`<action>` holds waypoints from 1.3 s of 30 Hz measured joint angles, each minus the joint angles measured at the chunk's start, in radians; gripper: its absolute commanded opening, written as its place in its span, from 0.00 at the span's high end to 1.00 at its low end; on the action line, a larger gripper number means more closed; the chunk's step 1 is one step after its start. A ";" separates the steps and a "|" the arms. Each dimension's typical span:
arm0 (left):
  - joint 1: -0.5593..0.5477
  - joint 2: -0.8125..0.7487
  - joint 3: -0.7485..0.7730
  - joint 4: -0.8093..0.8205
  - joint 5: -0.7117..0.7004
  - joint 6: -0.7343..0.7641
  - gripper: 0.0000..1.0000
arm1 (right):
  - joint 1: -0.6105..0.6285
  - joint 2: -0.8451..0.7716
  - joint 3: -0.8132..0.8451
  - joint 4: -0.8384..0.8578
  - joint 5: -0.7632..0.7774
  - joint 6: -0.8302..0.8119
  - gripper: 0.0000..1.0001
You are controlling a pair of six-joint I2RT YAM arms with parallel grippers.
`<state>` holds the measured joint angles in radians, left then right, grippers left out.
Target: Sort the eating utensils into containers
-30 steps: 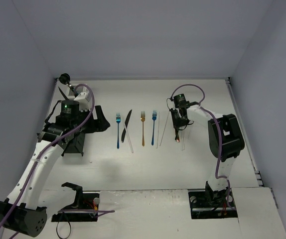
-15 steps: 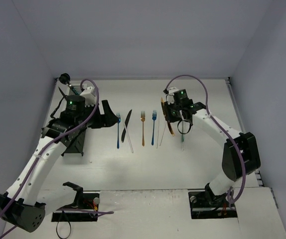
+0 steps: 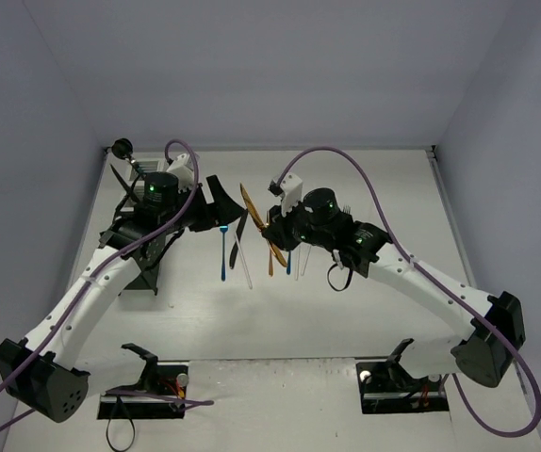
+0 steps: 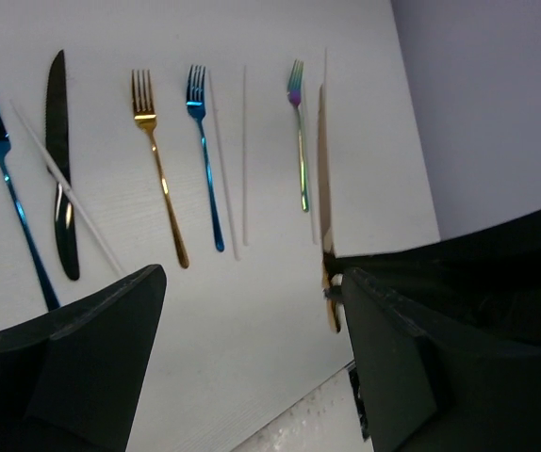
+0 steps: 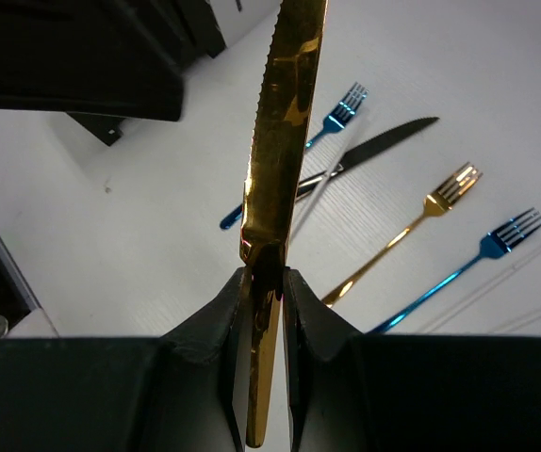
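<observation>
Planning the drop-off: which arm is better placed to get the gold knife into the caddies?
Left, probably. Its gripper stands open close beside the gold knife, and the black caddy sits under that arm. The right gripper, shut on the knife, reaches across from the other side.

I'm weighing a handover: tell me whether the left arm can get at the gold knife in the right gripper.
Probably yes. The left gripper is open and faces the gold knife, whose blade juts free beyond the right gripper. Nothing stands between them.
</observation>
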<state>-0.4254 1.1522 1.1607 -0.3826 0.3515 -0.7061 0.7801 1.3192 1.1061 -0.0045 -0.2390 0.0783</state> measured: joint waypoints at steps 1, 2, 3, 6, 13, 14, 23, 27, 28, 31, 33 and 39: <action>-0.004 0.000 -0.002 0.021 0.000 -0.013 0.28 | 0.010 -0.002 0.000 0.007 0.000 0.002 1.00; -0.010 0.000 -0.004 0.043 0.001 -0.027 0.28 | 0.023 -0.002 0.000 0.012 0.000 0.005 1.00; -0.015 0.000 -0.007 0.065 0.002 -0.040 0.28 | 0.036 -0.001 0.000 0.015 0.000 0.007 1.00; -0.026 0.000 -0.013 0.108 0.004 -0.069 0.30 | 0.057 0.001 0.000 0.016 0.000 0.011 1.00; -0.041 0.004 -0.013 0.151 0.003 -0.101 0.61 | 0.068 0.001 0.000 0.029 0.001 0.025 1.00; -0.043 0.006 -0.014 0.155 0.001 -0.106 0.66 | 0.069 0.001 0.000 0.031 0.001 0.026 1.00; -0.067 0.024 -0.029 0.164 -0.011 -0.121 1.00 | 0.072 0.001 0.000 0.054 0.002 0.034 0.95; -0.070 0.024 -0.029 0.164 -0.018 -0.118 1.00 | 0.072 0.002 0.000 0.056 0.003 0.040 0.55; -0.070 0.023 -0.029 0.157 -0.029 -0.111 1.00 | 0.072 0.002 0.000 0.060 0.004 0.040 0.47; -0.070 0.023 -0.025 0.120 -0.067 -0.075 1.00 | 0.072 0.002 0.000 0.076 0.017 0.042 0.34; -0.068 0.026 0.007 0.055 -0.113 -0.022 1.00 | 0.072 -0.001 -0.001 0.079 0.035 0.042 0.31; 0.066 0.048 0.221 -0.095 -0.231 0.144 1.00 | 0.067 -0.065 -0.065 0.091 0.117 0.049 0.25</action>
<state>-0.3594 1.2001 1.3817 -0.4776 0.1205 -0.5625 0.8472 1.2546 1.0407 0.0861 -0.1224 0.1268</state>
